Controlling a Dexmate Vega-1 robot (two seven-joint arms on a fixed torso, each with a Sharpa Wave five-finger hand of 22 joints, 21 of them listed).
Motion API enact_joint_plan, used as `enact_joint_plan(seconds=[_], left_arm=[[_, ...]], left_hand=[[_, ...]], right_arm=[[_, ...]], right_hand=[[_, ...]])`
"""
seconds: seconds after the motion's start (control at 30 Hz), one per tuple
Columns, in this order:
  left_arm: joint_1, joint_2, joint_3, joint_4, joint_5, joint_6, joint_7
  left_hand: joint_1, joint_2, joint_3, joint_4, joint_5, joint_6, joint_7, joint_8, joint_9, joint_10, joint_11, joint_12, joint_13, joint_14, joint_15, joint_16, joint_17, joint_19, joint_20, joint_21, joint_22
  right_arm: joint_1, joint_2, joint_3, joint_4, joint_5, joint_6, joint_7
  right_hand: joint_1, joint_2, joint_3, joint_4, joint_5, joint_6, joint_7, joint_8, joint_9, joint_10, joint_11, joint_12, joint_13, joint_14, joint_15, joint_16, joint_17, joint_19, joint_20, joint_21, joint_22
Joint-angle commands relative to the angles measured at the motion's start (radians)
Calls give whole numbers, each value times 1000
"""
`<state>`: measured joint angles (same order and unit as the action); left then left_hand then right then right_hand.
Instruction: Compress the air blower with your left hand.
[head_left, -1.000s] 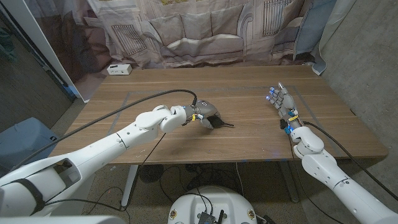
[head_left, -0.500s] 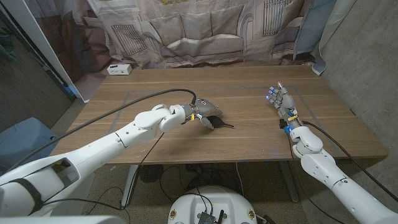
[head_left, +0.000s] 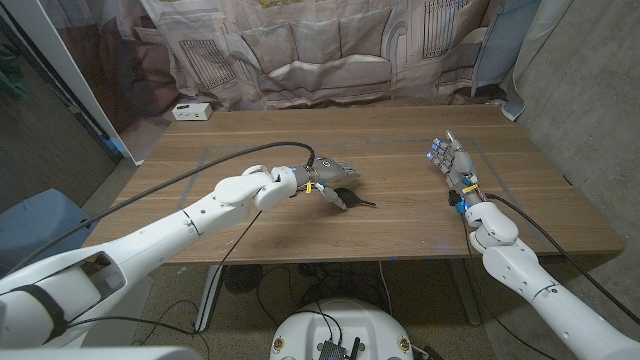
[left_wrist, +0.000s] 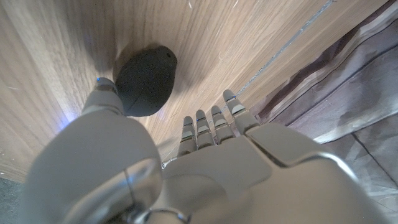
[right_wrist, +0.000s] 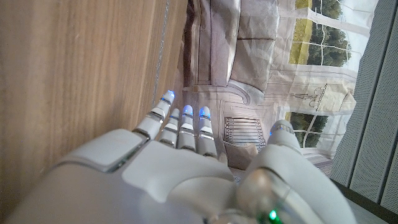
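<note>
One black air blower (head_left: 345, 196) is lying on the bench (head_left: 400, 215) — the left hand (head_left: 330, 176) is hovering spread above it, holding nothing; the right hand (head_left: 455, 163) is standing spread apart too.

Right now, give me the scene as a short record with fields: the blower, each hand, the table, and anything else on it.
air blower: black rubber bulb lying on the table, nozzle pointing toward the robot's right
left hand: over the bulb, fingers spread, thumb beside it; a grip cannot be confirmed
right hand: apart from the blower, fingers open and spread apart, holding nothing
table: wooden, tape lines on its top
other: small white box at the far left corner
</note>
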<state>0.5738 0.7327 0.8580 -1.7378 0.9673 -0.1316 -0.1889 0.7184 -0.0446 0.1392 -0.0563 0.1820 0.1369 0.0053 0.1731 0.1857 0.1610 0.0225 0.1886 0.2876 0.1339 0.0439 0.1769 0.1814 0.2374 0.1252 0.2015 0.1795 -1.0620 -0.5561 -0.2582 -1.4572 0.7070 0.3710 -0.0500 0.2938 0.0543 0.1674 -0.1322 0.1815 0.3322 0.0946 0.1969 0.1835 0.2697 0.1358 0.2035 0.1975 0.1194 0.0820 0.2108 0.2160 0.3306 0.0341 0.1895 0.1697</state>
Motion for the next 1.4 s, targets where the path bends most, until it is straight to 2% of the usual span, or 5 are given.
enact_joint_plan(seconds=[0.03, 0.37, 0.5, 0.8, 1.4], left_arm=[[29, 3, -37, -22, -22, 27, 48], [75, -4, -92, -47, -77, 94, 114], [97, -21, -111, -43, -115, 131, 151], [122, -28, -129, -70, -139, 189, 207], [186, -98, -193, -75, -381, 255, 326]], left_hand=[[-8, 0, -3, 0, 10, 6, 2, 9, 3, 10, -12, 11, -2, 10, -8, 7, 1, 0, -2, 2, 3], [-9, 0, -3, -4, 15, 21, 6, 17, 3, 39, -16, 26, -7, 32, -17, 15, 0, 10, -19, 6, 3], [-13, 4, -3, -4, 16, 30, 30, 21, 3, 52, -17, 32, -10, 47, -23, 19, -1, 19, -33, 8, 3], [-14, 8, -1, -6, 17, 51, 45, 28, 2, 61, -19, 36, -14, 55, -30, 19, -2, 22, -37, 8, 3], [-38, 15, -6, 3, 17, 91, 69, 36, 1, 93, -6, 46, -23, 79, -25, 21, -2, 27, -55, 7, 2]], right_arm=[[7, 7, -3, 12, 2, 5, 5], [19, 10, -4, 27, 1, 12, 13], [24, 20, -5, 43, 5, 31, 27], [32, 23, -5, 56, 6, 54, 51], [51, 3, 1, 101, 36, 88, 157]], right_hand=[[4, 10, -3, 0, -1, 10, -1, -1, 5, 8, 2, 2, 3, 8, 0, 2, 2, 4, 2, 5, 4], [4, 11, -3, 0, -1, 10, 0, -1, 5, 8, 3, 2, 3, 9, 0, 2, 2, 5, 1, 6, 4], [3, 11, -3, 0, -1, 9, 1, -2, 5, 9, 7, 2, 3, 8, -3, 2, 2, 10, -9, 8, 4], [4, 12, -3, 0, -1, 8, 3, -2, 5, 9, 7, 2, 3, 9, -4, 2, 2, 11, -14, 8, 4], [4, 12, -4, 0, -1, 10, 3, -1, 5, 11, 6, 3, 3, 10, -6, 2, 2, 13, -18, 8, 3]])
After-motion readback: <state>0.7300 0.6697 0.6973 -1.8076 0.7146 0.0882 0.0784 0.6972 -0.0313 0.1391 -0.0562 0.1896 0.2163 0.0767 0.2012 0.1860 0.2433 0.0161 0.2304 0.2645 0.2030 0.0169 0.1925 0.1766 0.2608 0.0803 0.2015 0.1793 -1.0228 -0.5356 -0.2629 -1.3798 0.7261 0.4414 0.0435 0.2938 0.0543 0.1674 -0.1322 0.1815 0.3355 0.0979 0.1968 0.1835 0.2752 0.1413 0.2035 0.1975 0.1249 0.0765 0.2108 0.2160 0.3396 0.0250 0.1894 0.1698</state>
